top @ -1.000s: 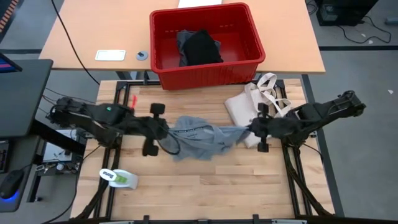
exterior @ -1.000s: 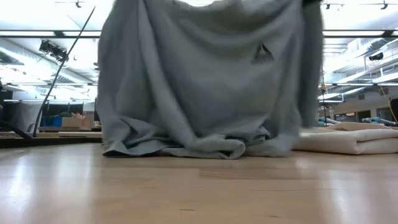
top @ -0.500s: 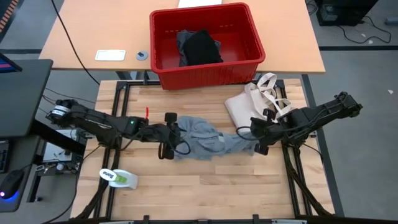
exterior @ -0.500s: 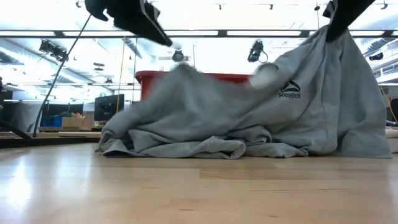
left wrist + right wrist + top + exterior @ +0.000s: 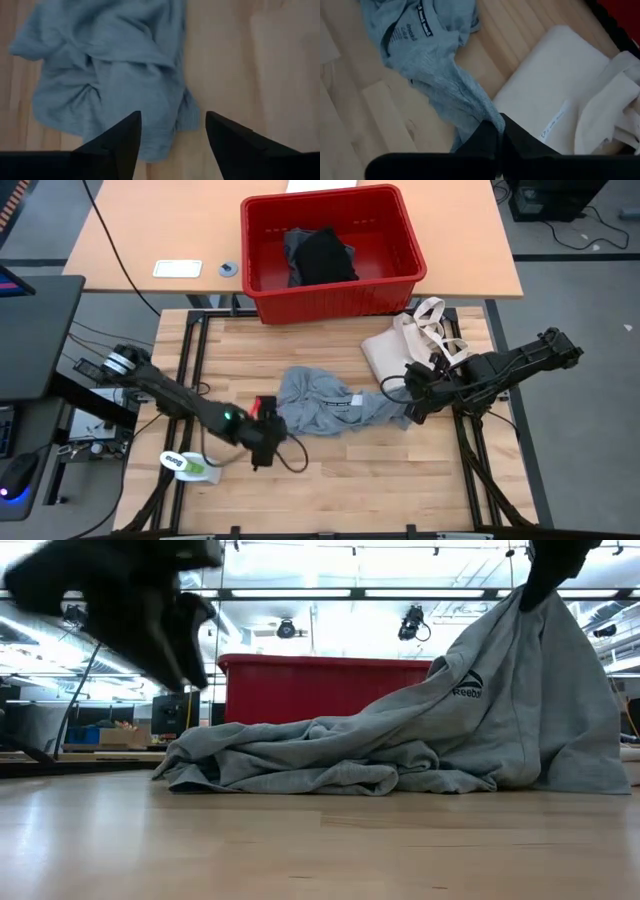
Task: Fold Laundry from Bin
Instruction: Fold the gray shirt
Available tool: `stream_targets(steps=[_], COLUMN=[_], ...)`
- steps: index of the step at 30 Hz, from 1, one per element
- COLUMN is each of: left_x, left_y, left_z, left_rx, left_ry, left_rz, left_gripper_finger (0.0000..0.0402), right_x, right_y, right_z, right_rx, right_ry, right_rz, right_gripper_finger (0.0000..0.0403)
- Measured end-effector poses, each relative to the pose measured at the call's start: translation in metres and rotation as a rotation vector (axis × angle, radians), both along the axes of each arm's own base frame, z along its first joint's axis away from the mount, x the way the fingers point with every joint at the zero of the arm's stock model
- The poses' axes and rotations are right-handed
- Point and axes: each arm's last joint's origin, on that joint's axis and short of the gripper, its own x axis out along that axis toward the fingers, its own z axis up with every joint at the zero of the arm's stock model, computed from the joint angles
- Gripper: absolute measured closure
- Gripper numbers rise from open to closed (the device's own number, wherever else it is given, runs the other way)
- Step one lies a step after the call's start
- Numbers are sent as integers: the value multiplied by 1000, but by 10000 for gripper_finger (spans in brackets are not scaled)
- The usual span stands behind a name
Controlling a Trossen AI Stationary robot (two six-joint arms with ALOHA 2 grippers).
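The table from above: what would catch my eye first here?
Most striking is the light grey T-shirt, crumpled mid-table, with one end pinched and lifted by the right claw, shut on the cloth. The left claw hangs open just off the shirt's other end, holding nothing. Behind them stands the big red bin with dark laundry inside, and a cream tote bag lies beside the right arm.

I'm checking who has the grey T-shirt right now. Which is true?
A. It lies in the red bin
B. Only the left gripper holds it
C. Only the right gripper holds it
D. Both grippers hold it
C: the right gripper is shut on one end of the grey T-shirt, lifting it off the table, while the left gripper stands open beside the shirt, holding nothing.
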Motion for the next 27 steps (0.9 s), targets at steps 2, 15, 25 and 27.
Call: stream_targets(steps=[2,15,25,27], left_x=[4,15,-13,-16], left_y=[-6,2,28,38], left_z=[-15,-35,44,41], left_rx=[55,203,-251,-333], left_ry=[33,127,-10,12], left_rz=[-6,-65,-151,-158], left_gripper_finger=[189,371,387,386], right_x=[0,3,0,-1], right_y=[0,1,9,11], right_z=[0,1,-1,-1], right_rx=[-17,-14,114,132], right_ry=[-7,-21,53,65], right_rz=[1,28,178,211], right_gripper_finger=[393,389,389,389])
